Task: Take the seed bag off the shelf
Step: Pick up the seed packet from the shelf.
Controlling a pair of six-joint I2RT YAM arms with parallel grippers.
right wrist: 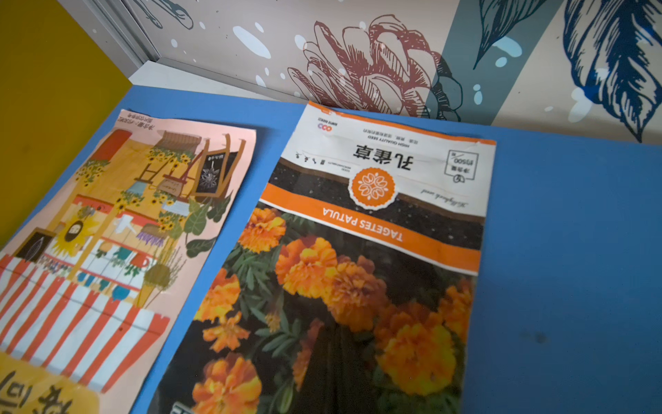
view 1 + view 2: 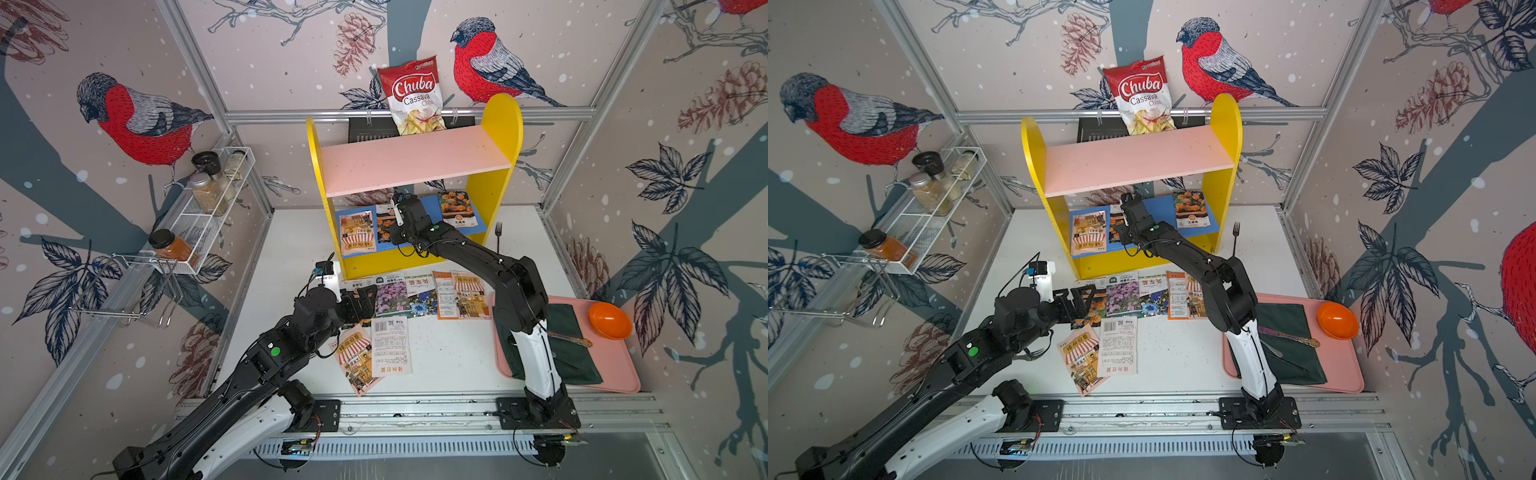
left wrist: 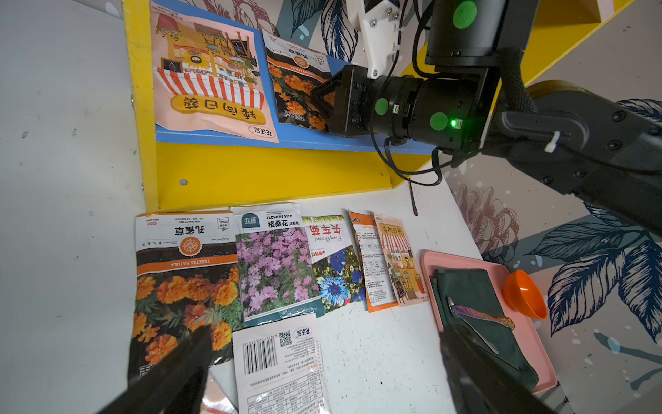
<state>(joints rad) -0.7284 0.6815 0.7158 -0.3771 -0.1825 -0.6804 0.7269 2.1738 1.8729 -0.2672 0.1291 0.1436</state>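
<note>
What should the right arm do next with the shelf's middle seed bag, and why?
Probably pull it straight back out of the shelf. The right gripper looks shut on the near edge of the marigold bag, which lies on the blue board under the pink board, leaving little room to lift.

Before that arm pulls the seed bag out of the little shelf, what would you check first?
1. Right gripper shut at the middle marigold bag's near edge: ok.
2. Bag truly pinched, not just touched: cannot tell.
3. Neighbouring striped-awning bag lies apart, blue board showing between: ok.
4. Headroom beneath the pink board: cannot tell.
5. Left gripper open, empty, outside the shelf: ok.
</note>
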